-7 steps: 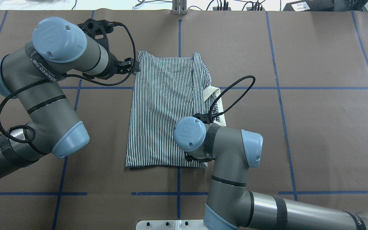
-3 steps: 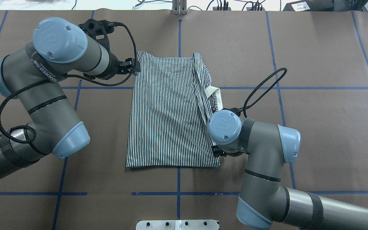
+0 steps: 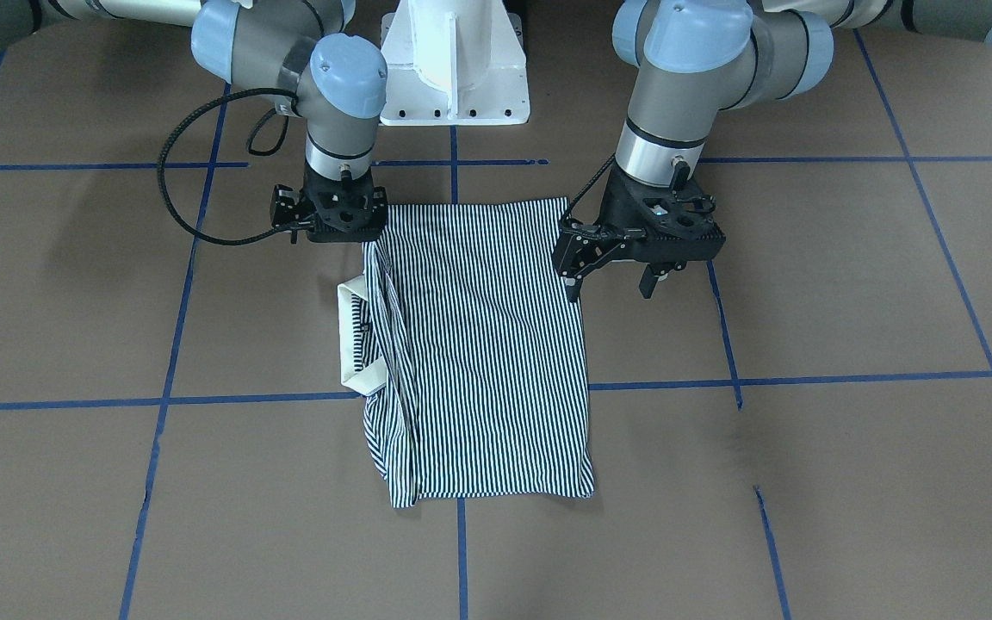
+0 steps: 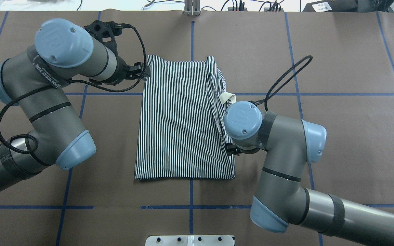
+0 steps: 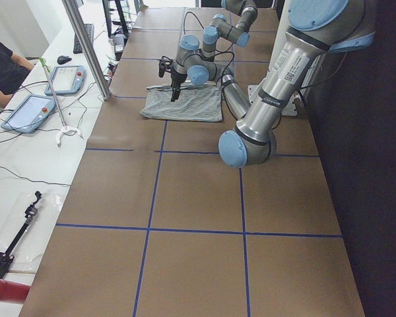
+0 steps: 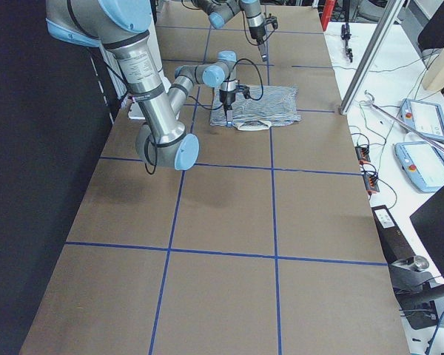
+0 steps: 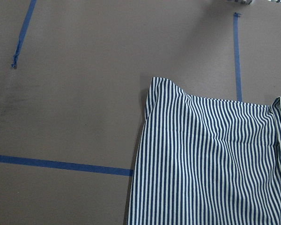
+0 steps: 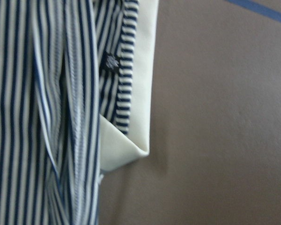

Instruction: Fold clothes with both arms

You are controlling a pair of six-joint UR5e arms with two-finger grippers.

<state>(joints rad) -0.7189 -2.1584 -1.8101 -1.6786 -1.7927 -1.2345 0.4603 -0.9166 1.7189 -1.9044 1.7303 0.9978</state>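
The striped polo shirt (image 4: 180,119) lies folded into a tall rectangle on the brown table, its cream collar (image 4: 225,97) sticking out at the right edge. My left gripper (image 3: 610,288) hangs open above the table beside the shirt's left edge, holding nothing. Its wrist view looks down on the shirt's far left corner (image 7: 155,82). My right gripper (image 3: 337,234) sits low at the shirt's collar-side edge, near the robot. It is open. The right wrist view shows the collar (image 8: 136,93) and a small dark logo (image 8: 110,63).
Blue tape lines (image 4: 299,94) divide the table into squares. The white pedestal base (image 3: 453,77) stands at the robot's edge. Cables and plugs (image 4: 238,5) run along the far edge. A side bench with tablets (image 5: 26,112) and a seated person (image 5: 3,63) lies beyond.
My right arm swung right, off the shirt to its collar-side edge, then slid away from the robot. The shirt's near right corner now lies further right. The left arm stayed put.
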